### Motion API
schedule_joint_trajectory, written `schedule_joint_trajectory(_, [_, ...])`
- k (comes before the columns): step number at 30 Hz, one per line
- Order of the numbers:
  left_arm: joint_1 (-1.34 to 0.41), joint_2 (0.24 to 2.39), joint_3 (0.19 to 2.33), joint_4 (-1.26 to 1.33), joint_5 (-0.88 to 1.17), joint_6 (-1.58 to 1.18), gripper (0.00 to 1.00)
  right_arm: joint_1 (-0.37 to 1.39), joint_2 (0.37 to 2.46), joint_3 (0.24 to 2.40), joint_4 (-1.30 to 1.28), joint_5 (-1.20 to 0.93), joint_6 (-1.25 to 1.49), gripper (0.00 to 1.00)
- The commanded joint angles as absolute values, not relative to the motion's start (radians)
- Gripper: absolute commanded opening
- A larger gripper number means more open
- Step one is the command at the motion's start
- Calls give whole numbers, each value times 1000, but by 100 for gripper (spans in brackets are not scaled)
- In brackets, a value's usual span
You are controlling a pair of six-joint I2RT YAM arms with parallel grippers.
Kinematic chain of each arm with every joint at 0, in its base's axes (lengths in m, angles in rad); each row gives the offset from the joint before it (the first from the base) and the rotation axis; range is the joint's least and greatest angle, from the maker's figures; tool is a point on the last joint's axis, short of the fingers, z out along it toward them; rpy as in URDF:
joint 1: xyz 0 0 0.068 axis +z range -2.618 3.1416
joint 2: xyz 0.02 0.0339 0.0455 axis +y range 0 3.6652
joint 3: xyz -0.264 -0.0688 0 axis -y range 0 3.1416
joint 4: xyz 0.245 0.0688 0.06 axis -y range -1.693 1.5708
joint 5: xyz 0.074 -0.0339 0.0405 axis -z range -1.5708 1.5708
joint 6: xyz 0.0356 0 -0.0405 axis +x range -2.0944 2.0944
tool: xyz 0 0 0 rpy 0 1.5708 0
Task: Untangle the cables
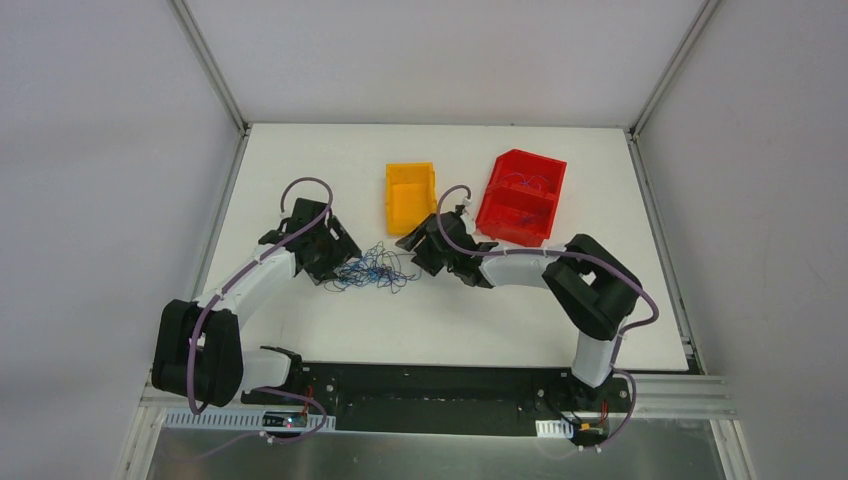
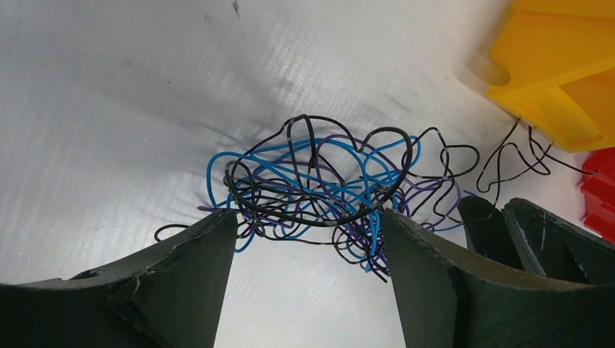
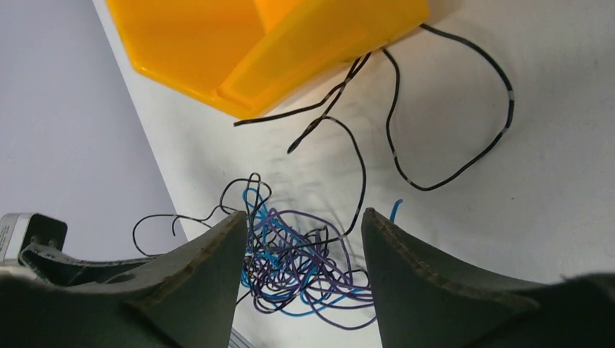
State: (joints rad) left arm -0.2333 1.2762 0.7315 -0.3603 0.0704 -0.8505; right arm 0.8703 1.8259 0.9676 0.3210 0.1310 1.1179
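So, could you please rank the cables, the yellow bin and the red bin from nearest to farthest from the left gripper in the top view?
Measured from the left gripper:
1. The cables: just off its fingertips, mid-table.
2. The yellow bin: farther back and to the right.
3. The red bin: farthest, beyond the yellow one on the right.

Top view: single strands in cables (image 1: 372,270) too small for you to tell. Left wrist view: yellow bin (image 2: 558,65) cut by top, right edges; red bin (image 2: 600,196) only sliver at right edge. Right wrist view: cables partly hidden behind right gripper (image 3: 303,217) fingers.
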Motion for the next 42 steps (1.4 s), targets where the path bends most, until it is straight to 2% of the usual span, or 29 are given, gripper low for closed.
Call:
schedule_joint_trajectory(1, [-218, 1268, 724, -350, 58, -871, 74, 866, 1852, 1019, 361, 205, 1156, 56])
schedule_joint_trajectory(2, [-218, 1275, 724, -351, 52, -873, 73, 863, 1858, 1021, 361, 211, 1158, 44])
schedule_joint_trajectory(3, [-218, 1279, 723, -353, 44, -874, 71, 858, 1857, 1022, 367, 206, 1158, 19])
schedule_joint_trajectory(4, [-217, 1289, 719, -357, 31, -884, 69, 852, 1848, 1015, 382, 203, 1161, 1])
schedule_joint_trajectory(5, [-216, 1298, 717, -362, 20, -892, 67, 852, 1828, 1003, 392, 210, 1160, 0])
schedule_joint_trajectory(10, [-209, 1373, 735, -385, -33, -892, 63, 846, 1698, 911, 391, 266, 1107, 0])
schedule_joint_trajectory(12, [-208, 1411, 748, -392, -44, -888, 57, 843, 1646, 869, 400, 259, 1092, 0])
schedule_joint_trajectory(13, [-208, 1428, 754, -392, -42, -882, 50, 842, 1616, 843, 407, 252, 1093, 0])
schedule_joint_trajectory(15, [-208, 1465, 771, -391, -33, -858, 21, 842, 1548, 785, 421, 238, 1086, 0])
schedule_joint_trajectory(16, [-207, 1478, 779, -392, -24, -842, 1, 842, 1508, 758, 419, 243, 1080, 0])
schedule_joint_trajectory(22, [-195, 1434, 767, -404, -38, -833, 0, 779, 1141, 608, 186, 405, 984, 0])
schedule_joint_trajectory(25, [-177, 1372, 751, -422, -72, -851, 0, 708, 934, 584, 17, 524, 893, 0])
schedule_joint_trajectory(29, [-155, 1304, 742, -454, -101, -864, 0, 581, 710, 595, -146, 560, 732, 0])
schedule_joint_trajectory(35, [-147, 1244, 773, -597, -275, -952, 0, 478, 584, 716, -316, 620, 576, 0])
schedule_joint_trajectory(42, [-126, 1246, 851, -788, -452, -1016, 0, 423, 612, 839, -364, 721, 475, 0])
